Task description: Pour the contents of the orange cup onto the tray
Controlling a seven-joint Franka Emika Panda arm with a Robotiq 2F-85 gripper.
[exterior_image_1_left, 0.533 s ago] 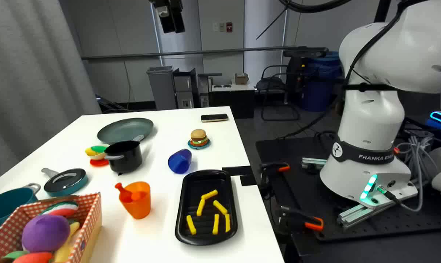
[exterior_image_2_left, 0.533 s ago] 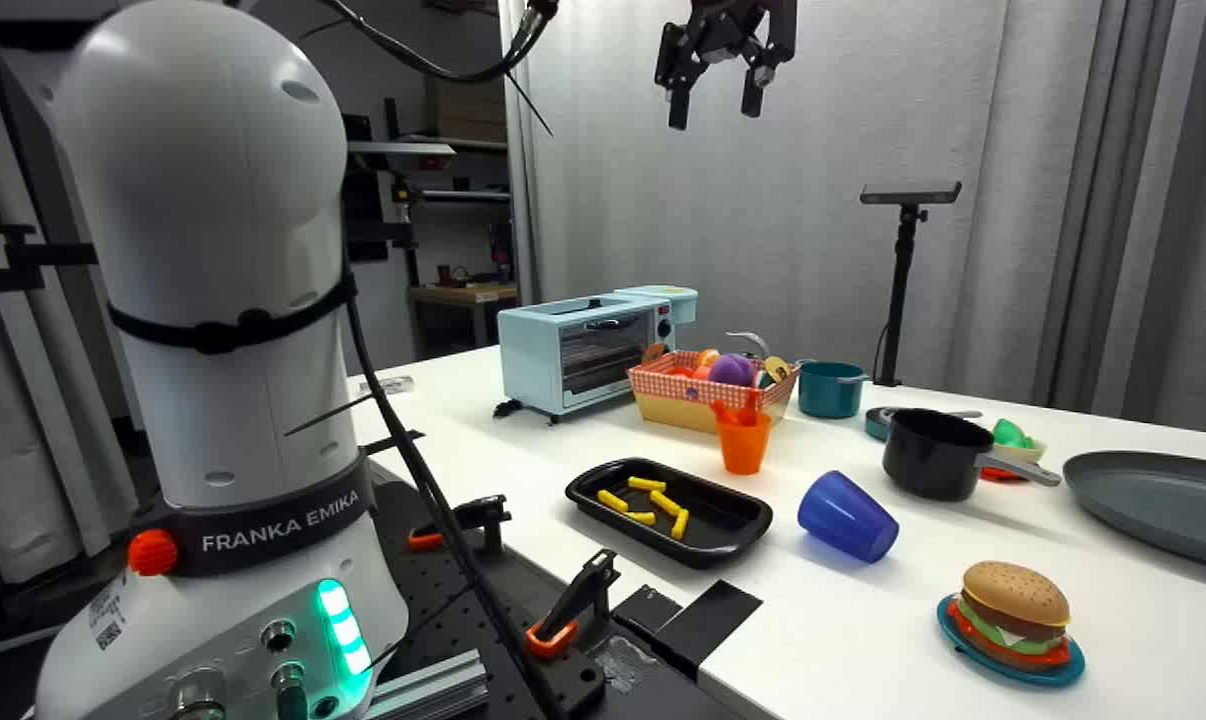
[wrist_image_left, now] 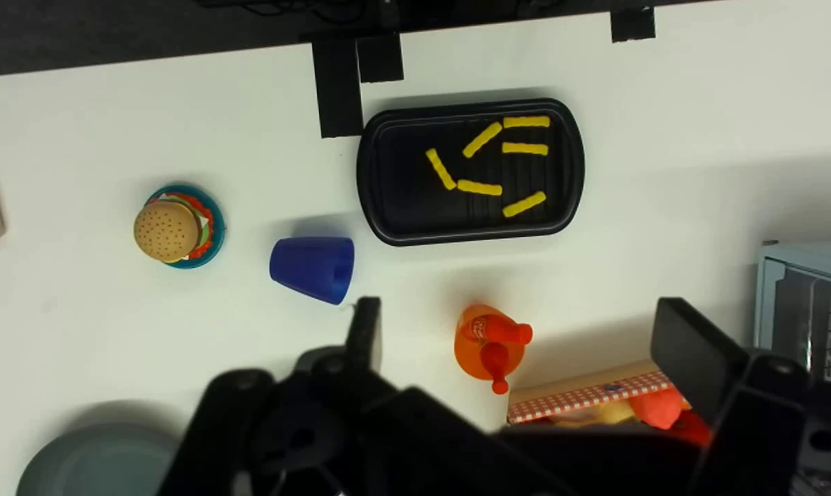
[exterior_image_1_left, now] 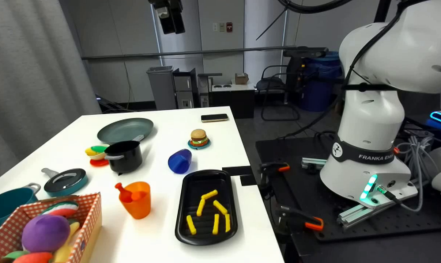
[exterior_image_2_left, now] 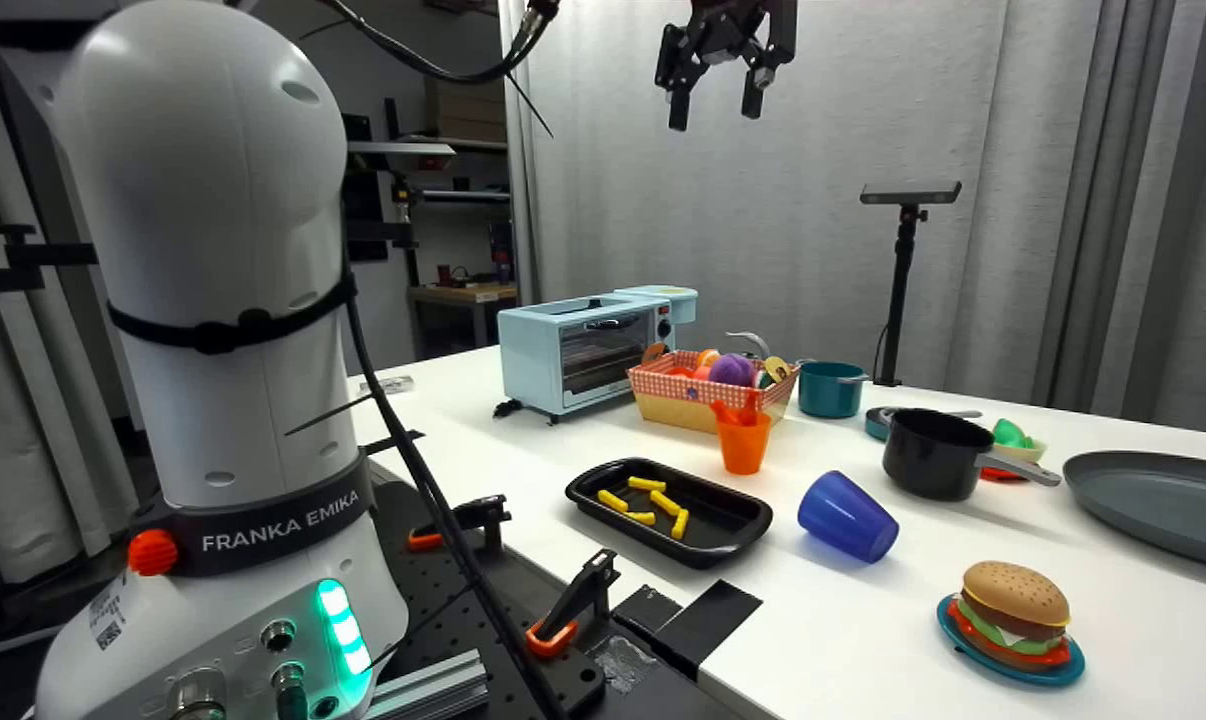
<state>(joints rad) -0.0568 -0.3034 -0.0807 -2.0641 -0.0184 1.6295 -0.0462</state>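
The orange cup [exterior_image_1_left: 140, 207] stands upright on the white table in both exterior views [exterior_image_2_left: 743, 447] and in the wrist view [wrist_image_left: 466, 361]. Red bottle-shaped pieces [wrist_image_left: 501, 330] stick out above its rim; they also show in an exterior view [exterior_image_1_left: 123, 191]. The black tray [exterior_image_1_left: 208, 179] lies beside the cup with several yellow straight pieces in it; it also shows in the wrist view [wrist_image_left: 402, 182]. My gripper [exterior_image_2_left: 715, 105] is open and empty, high above the table. In the wrist view the cup appears between the spread fingers [wrist_image_left: 519, 324], well below them.
A blue cup [wrist_image_left: 312, 267] lies on its side near the tray. A checkered basket [exterior_image_2_left: 698, 405] of toy food stands close to the orange cup. A black pot [exterior_image_2_left: 931, 455], a toy burger [exterior_image_2_left: 1013, 605], a pan [exterior_image_1_left: 125, 129] and a toaster oven [exterior_image_2_left: 573, 350] are also on the table.
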